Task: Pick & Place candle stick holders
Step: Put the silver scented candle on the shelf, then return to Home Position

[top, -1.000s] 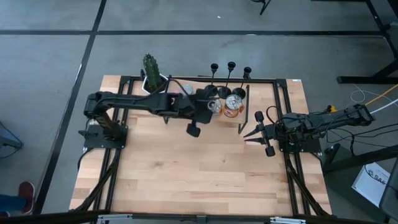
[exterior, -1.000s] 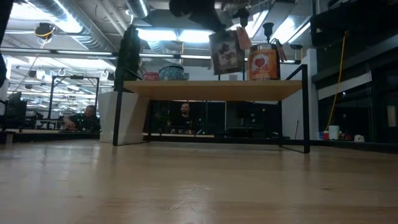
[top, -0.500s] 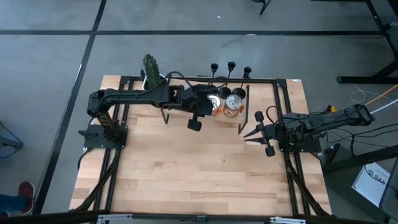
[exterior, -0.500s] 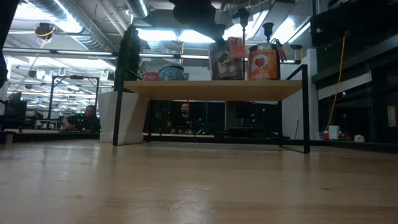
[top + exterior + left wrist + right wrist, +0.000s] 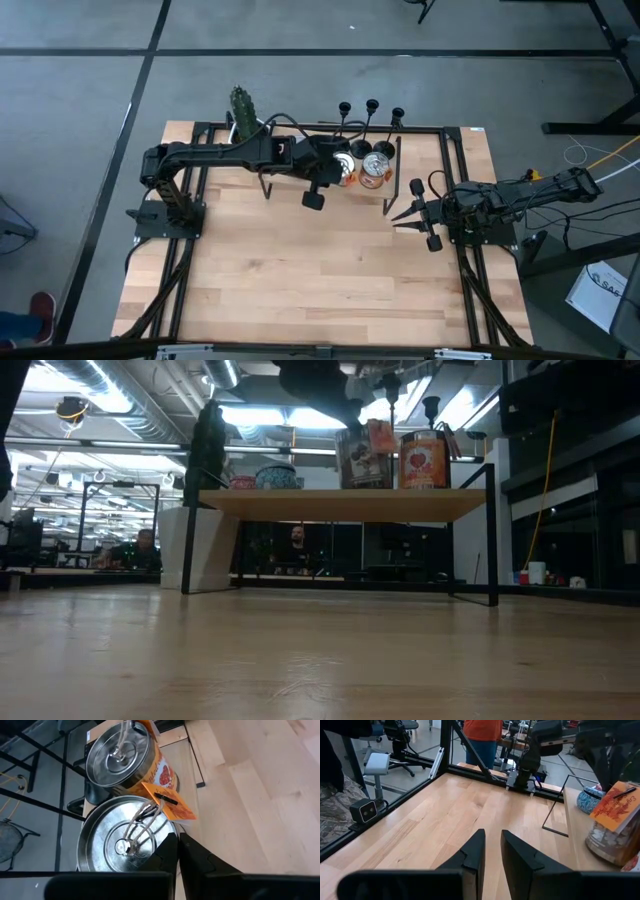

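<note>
Overhead, left gripper [image 5: 318, 186] fingers together above cans, candle stick holders [image 5: 371, 112] just behind, untouched.

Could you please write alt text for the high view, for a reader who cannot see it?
Seen from above, the left gripper reaches over two metal cans on a small shelf at the far edge of a wooden table. Three black candle stick holders stand behind the cans, beside a cactus. The right gripper waits by the table's right side.

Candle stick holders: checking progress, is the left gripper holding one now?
No: the left gripper sits shut over a metal can, holding it.
</note>
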Robot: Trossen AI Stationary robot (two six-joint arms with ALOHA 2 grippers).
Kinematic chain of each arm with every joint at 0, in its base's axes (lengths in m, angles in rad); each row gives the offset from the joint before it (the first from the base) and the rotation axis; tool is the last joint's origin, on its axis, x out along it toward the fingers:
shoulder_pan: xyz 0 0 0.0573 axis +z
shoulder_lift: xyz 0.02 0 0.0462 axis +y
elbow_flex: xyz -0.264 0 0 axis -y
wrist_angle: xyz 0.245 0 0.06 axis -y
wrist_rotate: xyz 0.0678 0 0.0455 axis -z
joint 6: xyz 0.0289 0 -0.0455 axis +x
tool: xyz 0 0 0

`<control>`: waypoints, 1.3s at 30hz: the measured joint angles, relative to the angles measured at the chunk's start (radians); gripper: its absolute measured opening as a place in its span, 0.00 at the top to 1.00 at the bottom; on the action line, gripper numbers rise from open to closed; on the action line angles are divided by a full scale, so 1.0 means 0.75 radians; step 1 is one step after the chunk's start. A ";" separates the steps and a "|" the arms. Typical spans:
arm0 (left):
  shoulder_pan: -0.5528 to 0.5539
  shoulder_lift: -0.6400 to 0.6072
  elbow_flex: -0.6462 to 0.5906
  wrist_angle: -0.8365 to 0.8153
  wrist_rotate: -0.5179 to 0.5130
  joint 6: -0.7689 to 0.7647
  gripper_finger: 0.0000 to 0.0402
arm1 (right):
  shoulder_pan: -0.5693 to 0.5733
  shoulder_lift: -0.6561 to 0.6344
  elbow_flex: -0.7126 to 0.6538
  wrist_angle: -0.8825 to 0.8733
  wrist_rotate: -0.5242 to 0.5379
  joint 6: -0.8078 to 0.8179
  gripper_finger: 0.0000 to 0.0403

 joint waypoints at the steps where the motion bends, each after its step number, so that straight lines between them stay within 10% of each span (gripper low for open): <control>1: 0.001 0.000 0.000 0.000 0.000 -0.009 0.99 | 0.000 0.000 0.000 0.000 0.000 0.000 0.84; 27: -0.031 -0.208 -0.014 -0.057 -0.076 0.027 0.78 | 0.000 0.000 0.000 0.000 0.000 0.000 0.84; 39: -0.026 -0.756 -0.627 0.244 -0.055 -0.160 0.88 | -0.001 0.000 0.000 0.000 0.000 0.000 0.84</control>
